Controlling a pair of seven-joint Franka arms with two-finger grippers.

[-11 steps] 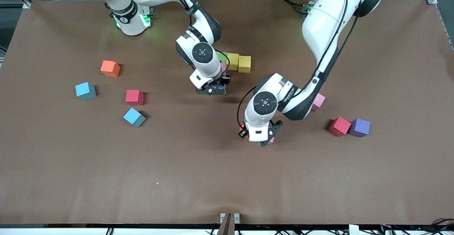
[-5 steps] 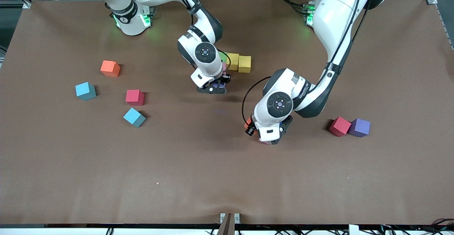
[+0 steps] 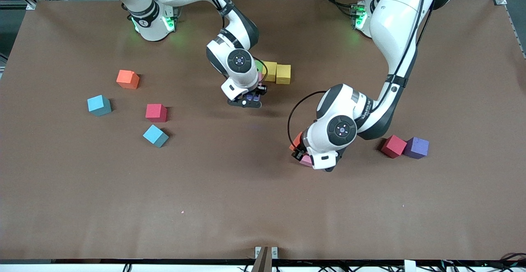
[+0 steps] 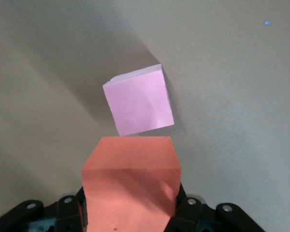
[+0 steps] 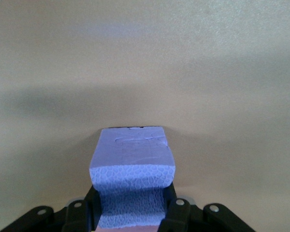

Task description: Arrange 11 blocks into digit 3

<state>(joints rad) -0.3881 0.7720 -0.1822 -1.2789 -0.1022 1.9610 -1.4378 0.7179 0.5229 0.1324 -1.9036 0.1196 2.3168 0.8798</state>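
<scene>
1. My left hand point(image 4: 130, 212) is clamped on an orange block point(image 4: 130, 186), over a pink block point(image 4: 139, 99) on the counter point(image 3: 246, 206).
2. My right hand point(image 5: 130, 212) grips a purple block point(image 5: 132, 166) beside the green-and-yellow row point(image 3: 276, 73).

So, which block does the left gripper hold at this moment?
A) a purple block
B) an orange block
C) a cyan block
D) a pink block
B. In the left wrist view the left gripper is shut on the orange block, while the pink block lies free on the table under it; the purple block is in the right gripper.
</scene>
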